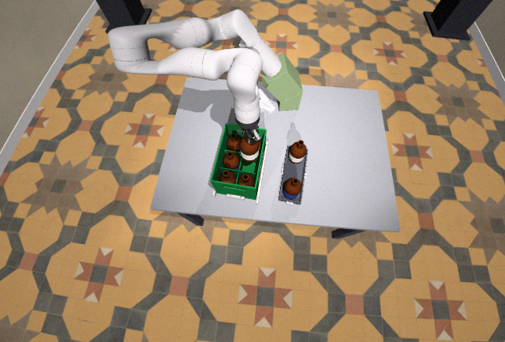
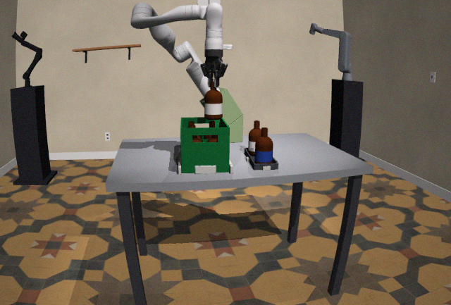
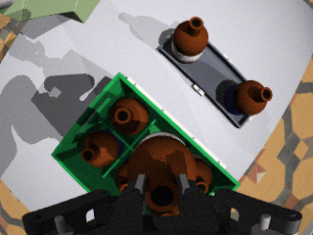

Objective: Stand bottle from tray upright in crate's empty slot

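My gripper (image 1: 251,136) (image 2: 213,78) (image 3: 161,185) is shut on the neck of a brown bottle with a white label (image 1: 249,149) (image 2: 213,103) (image 3: 156,160). It holds the bottle upright over the right column of the green crate (image 1: 215,170) (image 2: 204,148) (image 3: 77,132), with the base about level with the rim. Several brown bottles (image 1: 230,159) (image 3: 127,116) stand in the crate. The slot under the held bottle is hidden. The dark tray (image 1: 299,167) (image 2: 264,165) (image 3: 211,76) right of the crate holds a white-labelled bottle (image 1: 297,151) (image 2: 254,137) (image 3: 190,39) and a blue-labelled bottle (image 1: 292,188) (image 2: 263,147) (image 3: 250,97).
A pale green box (image 1: 285,85) (image 2: 232,115) stands at the back of the grey table (image 1: 346,146) (image 2: 309,156), behind the crate. Black pillars (image 2: 29,130) (image 2: 345,112) stand left and right of the table.
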